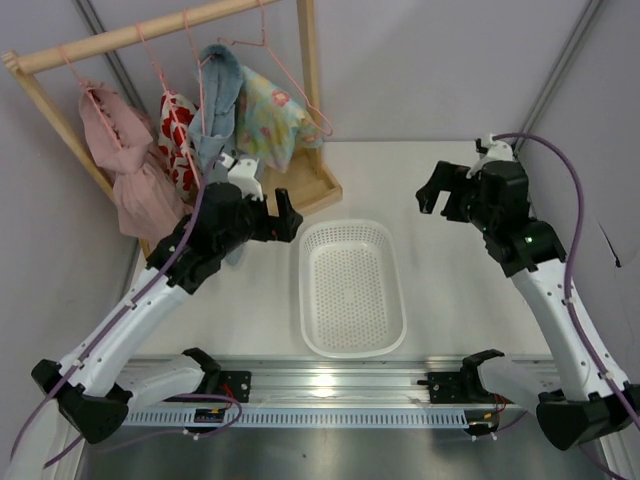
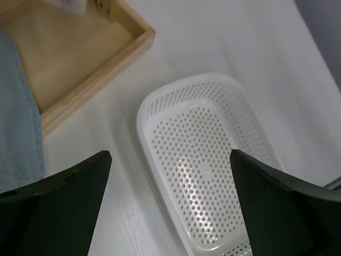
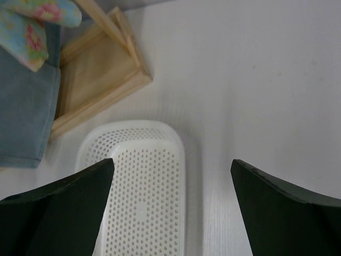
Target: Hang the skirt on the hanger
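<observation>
1. Both hands, the left gripper (image 1: 288,215) and the right gripper (image 1: 432,196), are wide open and hold nothing;
2. the skirt (image 1: 268,118) hangs on the hanger (image 1: 300,88), up on the rack (image 1: 150,31);
3. pull back slowly — do not bump it.

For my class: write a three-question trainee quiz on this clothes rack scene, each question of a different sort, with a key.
1. True or false: the white basket is empty.
2. The skirt is: A hanging on the wooden rack; B lying in the basket; C folded beside the basket.
3. Fill in: the left arm's fingers and the right arm's fingers both stand ____.
Key: 1 true; 2 A; 3 open.
</observation>
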Motion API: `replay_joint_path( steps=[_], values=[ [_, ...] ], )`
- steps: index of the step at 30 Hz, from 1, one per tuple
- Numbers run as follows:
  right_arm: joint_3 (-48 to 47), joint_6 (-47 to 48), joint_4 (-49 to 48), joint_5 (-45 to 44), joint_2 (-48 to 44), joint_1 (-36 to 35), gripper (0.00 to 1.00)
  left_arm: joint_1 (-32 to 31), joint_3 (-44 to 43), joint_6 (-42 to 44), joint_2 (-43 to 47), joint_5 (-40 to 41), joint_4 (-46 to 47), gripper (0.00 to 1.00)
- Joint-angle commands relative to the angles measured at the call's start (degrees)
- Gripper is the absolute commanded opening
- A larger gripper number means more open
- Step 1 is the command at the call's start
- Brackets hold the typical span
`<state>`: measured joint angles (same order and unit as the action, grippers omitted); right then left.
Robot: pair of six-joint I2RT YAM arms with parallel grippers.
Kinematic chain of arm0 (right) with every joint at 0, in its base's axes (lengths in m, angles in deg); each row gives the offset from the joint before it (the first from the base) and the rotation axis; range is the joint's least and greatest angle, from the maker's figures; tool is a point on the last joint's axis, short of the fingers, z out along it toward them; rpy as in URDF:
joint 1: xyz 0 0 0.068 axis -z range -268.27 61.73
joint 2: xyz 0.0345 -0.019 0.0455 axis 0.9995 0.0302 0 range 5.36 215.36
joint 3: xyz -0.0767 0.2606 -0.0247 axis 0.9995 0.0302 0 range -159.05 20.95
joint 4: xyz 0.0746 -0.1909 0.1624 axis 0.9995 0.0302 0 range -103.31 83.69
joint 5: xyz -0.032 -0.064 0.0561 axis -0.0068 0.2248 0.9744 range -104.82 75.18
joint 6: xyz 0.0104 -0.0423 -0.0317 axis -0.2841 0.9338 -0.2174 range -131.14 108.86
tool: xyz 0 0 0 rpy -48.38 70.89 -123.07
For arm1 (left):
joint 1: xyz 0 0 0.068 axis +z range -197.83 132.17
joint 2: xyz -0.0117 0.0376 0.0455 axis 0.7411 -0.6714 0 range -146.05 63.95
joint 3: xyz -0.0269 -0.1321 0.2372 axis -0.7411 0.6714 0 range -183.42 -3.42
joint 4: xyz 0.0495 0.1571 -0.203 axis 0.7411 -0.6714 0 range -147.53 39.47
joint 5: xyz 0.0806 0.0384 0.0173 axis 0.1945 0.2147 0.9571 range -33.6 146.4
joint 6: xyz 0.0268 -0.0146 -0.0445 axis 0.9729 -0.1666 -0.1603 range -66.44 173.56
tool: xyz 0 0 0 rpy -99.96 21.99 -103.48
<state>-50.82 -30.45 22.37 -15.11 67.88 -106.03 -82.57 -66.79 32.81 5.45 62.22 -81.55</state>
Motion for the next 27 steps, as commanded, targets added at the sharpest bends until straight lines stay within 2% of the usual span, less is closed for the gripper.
replay_joint_path(
  steps=[1,3,8,11,13,17,19,21,27],
  values=[
    [-3.8,4.4,-1.0,-6.7,-3.4,1.1,0.99,0.4,-9.2,4.4,-2.0,-0.7,2.0,0.99],
    [-4.2,6.1,-3.7,-7.4,-6.2,1.1,0.99,0.5,-12.5,6.7,-2.3,-1.3,2.5,0.99],
    [-2.5,8.9,-6.3,-6.2,-13.5,1.2,0.99,0.5,-14.1,10.7,1.3,-1.4,3.0,0.99],
    [2.8,7.5,-8.3,-5.2,-19.2,1.2,0.99,0.5,-8.1,10.6,7.4,-2.1,5.6,0.99],
    [7.0,6.3,-11.0,-4.9,-22.7,1.1,0.99,0.5,-0.8,9.6,12.9,-2.6,8.6,0.99],
    [23.4,-1.9,-18.4,-4.6,-32.2,1.2,0.99,0.5,9.6,3.8,21.0,-1.6,13.4,0.99],
    [28.0,-4.2,-20.7,-3.2,-36.9,1.2,0.99,0.5,13.7,2.0,23.5,-2.0,15.0,0.99],
    [32.5,-7.4,-20.7,-3.2,-39.5,1.2,0.99,0.5,17.7,0.1,27.0,-2.3,15.4,0.99],
    [38.0,-9.2,-17.5,-5.9,-46.5,1.2,0.99,0.5,26.3,-4.2,35.3,0.8,15.2,0.99]
  ],
)
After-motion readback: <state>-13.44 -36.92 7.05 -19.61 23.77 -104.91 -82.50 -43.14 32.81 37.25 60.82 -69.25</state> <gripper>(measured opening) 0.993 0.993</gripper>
